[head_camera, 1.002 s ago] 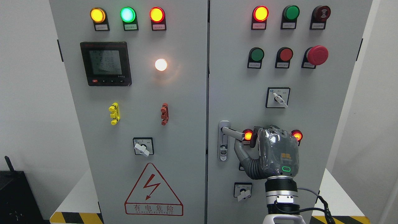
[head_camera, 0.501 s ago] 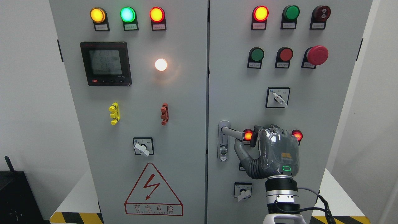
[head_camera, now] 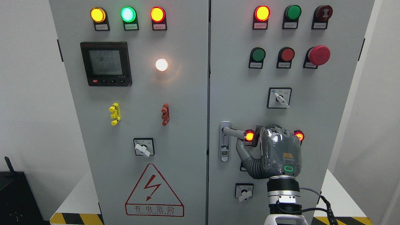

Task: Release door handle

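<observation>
Right hand [head_camera: 278,153] rises from the bottom edge right of the middle, back of the hand toward the camera, wrist cuff below it. Thumb [head_camera: 242,151] reaches up and left, its tip touching the underside of the door handle [head_camera: 234,132]. The other fingers fold away behind the hand at the handle's free end; whether they grip the lever cannot be told from this view.

Door handle: silver lever on the right cabinet door [head_camera: 237,93], lying roughly horizontal, jutting right from an upright silver lock plate [head_camera: 224,147] near the door's left edge. Keyhole low on the plate.

Just beside the hand: one lit red lamp [head_camera: 249,135] at the lever's end, another lit red lamp [head_camera: 299,135] at the hand's right shoulder. Below and left of the wrist, a rotary switch [head_camera: 244,191]. Above the hand, a second selector switch [head_camera: 279,97].

Farther up the right door: a row of green and red push buttons, then a red mushroom stop button [head_camera: 319,55].

Left door [head_camera: 187,109]: black meter display [head_camera: 106,64], lit white lamp [head_camera: 161,64], yellow clip [head_camera: 114,114], red clip [head_camera: 165,114], red triangle shock warning sign [head_camera: 153,191] at the bottom.

Seam between the two doors looks flush.
</observation>
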Robot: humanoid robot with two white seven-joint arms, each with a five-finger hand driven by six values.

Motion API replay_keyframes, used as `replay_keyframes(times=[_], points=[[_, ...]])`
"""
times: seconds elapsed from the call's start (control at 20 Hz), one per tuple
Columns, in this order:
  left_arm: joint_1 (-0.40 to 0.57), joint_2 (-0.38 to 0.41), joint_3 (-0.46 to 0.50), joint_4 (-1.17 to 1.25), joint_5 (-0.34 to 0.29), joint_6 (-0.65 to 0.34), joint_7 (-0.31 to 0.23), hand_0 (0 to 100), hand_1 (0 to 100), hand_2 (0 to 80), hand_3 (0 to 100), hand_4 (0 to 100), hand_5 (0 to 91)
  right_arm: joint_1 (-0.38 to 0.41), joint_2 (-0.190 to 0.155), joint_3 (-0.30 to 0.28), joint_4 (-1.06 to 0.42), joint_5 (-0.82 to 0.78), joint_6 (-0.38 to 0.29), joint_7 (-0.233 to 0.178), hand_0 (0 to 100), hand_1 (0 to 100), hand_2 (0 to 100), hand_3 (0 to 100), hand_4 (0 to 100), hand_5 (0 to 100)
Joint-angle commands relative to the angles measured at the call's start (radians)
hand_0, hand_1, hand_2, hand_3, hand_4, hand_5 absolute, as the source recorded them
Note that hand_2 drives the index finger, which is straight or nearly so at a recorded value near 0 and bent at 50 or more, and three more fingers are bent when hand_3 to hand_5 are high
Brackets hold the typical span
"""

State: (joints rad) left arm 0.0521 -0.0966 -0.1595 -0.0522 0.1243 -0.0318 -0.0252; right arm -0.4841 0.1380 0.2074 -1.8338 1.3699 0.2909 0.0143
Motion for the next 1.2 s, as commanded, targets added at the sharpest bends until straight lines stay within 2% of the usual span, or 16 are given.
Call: replay_keyframes(times=[0.0, 0.25, 0.4, 0.55, 0.7, 0.95, 1.15], points=[[0.0, 0.0, 0.0, 0.0, 0.0, 0.004, -0.001, 0, 0, 4.5, 11, 0, 0.0, 0.005, 0.0, 0.0, -0.002, 0.0, 0.001, -0.004, 47, 40, 76, 95, 72, 65], [0.0, 0.0, 0.0, 0.0, 0.0, 0.004, -0.001, 0, 0, 4.6, 10, 0, 0.0, 0.03, -0.003, 0.003, -0.024, 0.0, -0.006, -0.005, 48, 40, 76, 95, 72, 65], [0.0, 0.0, 0.0, 0.0, 0.0, 0.004, -0.001, 0, 0, 4.6, 10, 0, 0.0, 0.053, -0.001, 0.001, -0.032, 0.0, -0.035, -0.01, 49, 40, 76, 95, 71, 65], [0.0, 0.0, 0.0, 0.0, 0.0, 0.004, -0.001, 0, 0, 4.6, 11, 0, 0.0, 0.088, -0.005, 0.001, -0.055, 0.0, -0.048, -0.013, 49, 40, 75, 94, 71, 65], [0.0, 0.0, 0.0, 0.0, 0.0, 0.004, -0.001, 0, 0, 4.6, 11, 0, 0.0, 0.139, -0.003, 0.0, -0.084, 0.0, -0.093, -0.016, 49, 40, 74, 93, 70, 64], [0.0, 0.0, 0.0, 0.0, 0.0, 0.004, -0.001, 0, 0, 4.6, 11, 0, 0.0, 0.196, -0.006, -0.002, -0.153, 0.0, -0.102, -0.022, 48, 40, 71, 90, 69, 62], [0.0, 0.0, 0.0, 0.0, 0.0, 0.004, -0.001, 0, 0, 4.6, 11, 0, 0.0, 0.231, -0.005, -0.057, -0.196, 0.0, -0.166, -0.028, 48, 40, 69, 88, 68, 59]])
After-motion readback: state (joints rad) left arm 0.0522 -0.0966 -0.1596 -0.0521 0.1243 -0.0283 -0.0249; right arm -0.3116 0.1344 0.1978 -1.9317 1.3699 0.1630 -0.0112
